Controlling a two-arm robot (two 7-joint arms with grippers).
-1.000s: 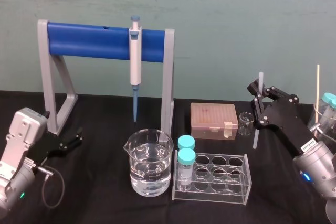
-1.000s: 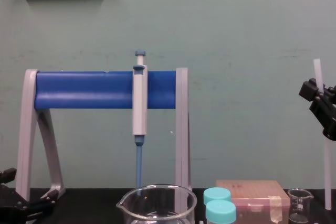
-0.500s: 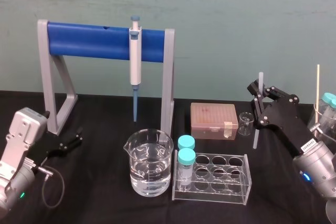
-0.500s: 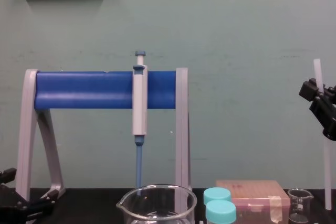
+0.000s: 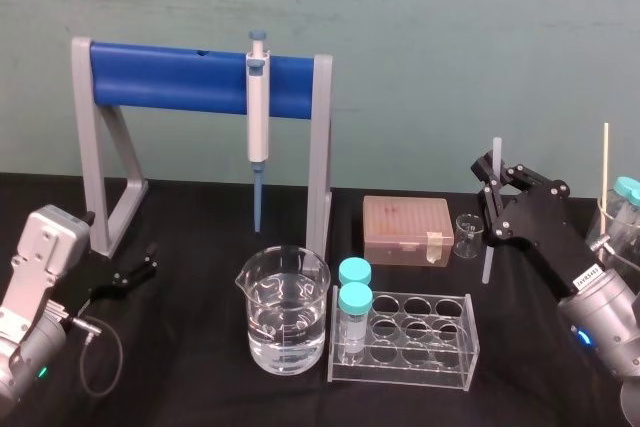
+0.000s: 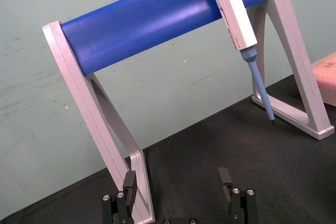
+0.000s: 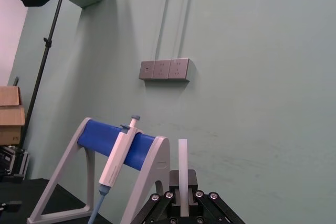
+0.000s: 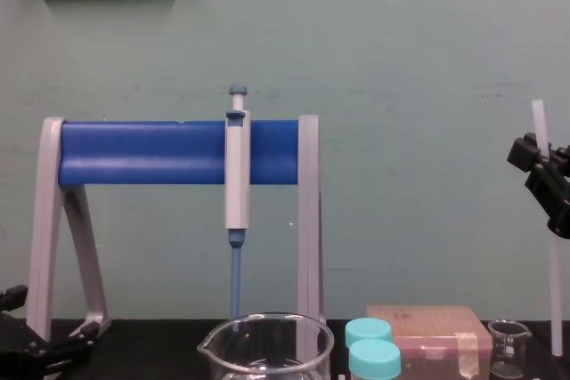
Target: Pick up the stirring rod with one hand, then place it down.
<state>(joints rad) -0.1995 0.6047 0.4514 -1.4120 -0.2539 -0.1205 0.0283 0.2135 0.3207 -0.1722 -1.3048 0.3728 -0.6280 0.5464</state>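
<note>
Right end effector (image 5: 493, 179), clamped on the upright stirring rod (image 5: 488, 247) at three o'clock, has barely moved, set-down still ahead; left end effector (image 5: 146, 260) idles at eight o'clock, fingers apart

Quick headcount: one blue-barred stand (image 5: 170, 79), one pipette (image 5: 259, 117), three beakers, so one big beaker (image 5: 283, 309) plus one tiny beaker (image 5: 467, 235) plus one at the right edge, one clear tube rack (image 5: 420, 372), several teal-capped vials (image 5: 354, 299), one pinkish tip box (image 5: 407, 229), one stirring rod (image 5: 487, 262).
</note>
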